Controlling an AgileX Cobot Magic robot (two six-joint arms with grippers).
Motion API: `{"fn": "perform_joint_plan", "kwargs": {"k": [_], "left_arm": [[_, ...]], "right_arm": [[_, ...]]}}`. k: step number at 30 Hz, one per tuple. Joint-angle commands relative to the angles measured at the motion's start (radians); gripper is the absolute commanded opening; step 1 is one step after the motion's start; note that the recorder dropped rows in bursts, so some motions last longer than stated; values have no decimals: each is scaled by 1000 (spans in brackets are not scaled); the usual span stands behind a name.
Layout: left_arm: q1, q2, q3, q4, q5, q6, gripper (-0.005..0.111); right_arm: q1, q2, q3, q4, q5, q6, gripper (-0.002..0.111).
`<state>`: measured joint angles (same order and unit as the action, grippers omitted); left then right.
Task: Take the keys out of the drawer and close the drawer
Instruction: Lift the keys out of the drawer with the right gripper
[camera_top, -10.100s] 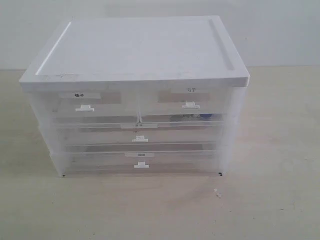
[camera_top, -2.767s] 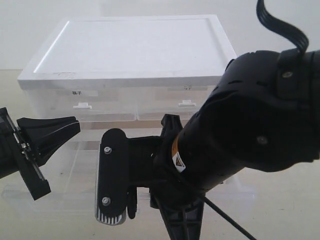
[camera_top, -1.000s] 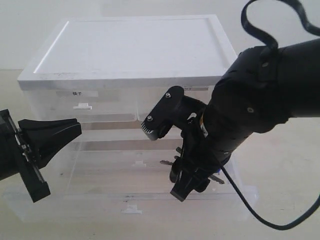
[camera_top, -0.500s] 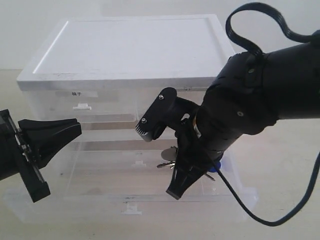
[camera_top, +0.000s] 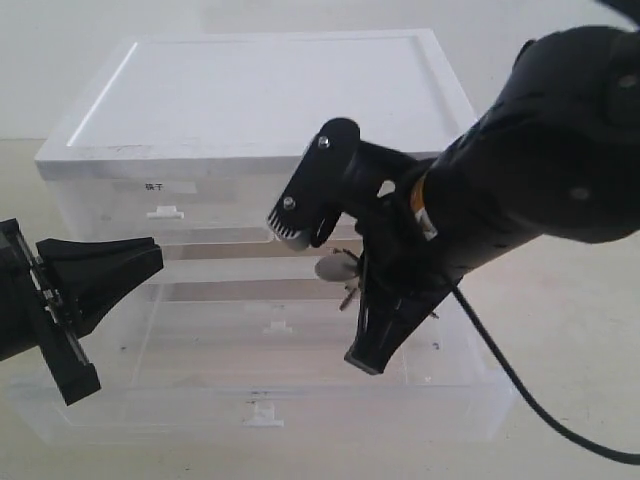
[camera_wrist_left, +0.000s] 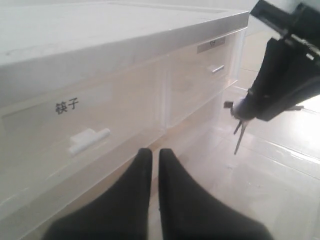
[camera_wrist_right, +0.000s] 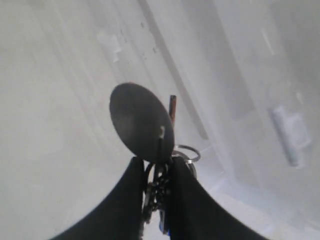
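The keys hang from my right gripper, which is shut on the bunch above the open clear drawer. Their oval fob sticks out to the left. In the right wrist view the dark fob, a ring and a bit of blue tag sit between the fingers of the right gripper. The left wrist view shows the keys dangling under the right arm. My left gripper is shut and empty, at the drawer's left side.
The white-topped drawer cabinet stands behind, its two labelled upper drawers closed. The open drawer's small front handle is near the bottom edge. Pale tabletop lies to the right of the cabinet.
My right gripper has risen with the keys from low in the drawer to above its rim. The left gripper has stayed still.
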<state>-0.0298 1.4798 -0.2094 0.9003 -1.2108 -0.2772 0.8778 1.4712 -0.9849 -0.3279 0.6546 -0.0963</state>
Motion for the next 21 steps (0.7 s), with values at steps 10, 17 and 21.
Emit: {"fn": "perform_joint_plan", "kwargs": {"k": [10, 17, 21], "left_arm": [[-5, -4, -4, 17, -10, -10, 4], [-5, -4, -4, 24, -10, -10, 4], [-5, -4, -4, 26, -10, -10, 4]], "right_arm": [[130, -271, -5, 30, 31, -24, 0], [252, -274, -3, 229, 120, -237, 0], [271, -260, -3, 446, 180, -450, 0]]}}
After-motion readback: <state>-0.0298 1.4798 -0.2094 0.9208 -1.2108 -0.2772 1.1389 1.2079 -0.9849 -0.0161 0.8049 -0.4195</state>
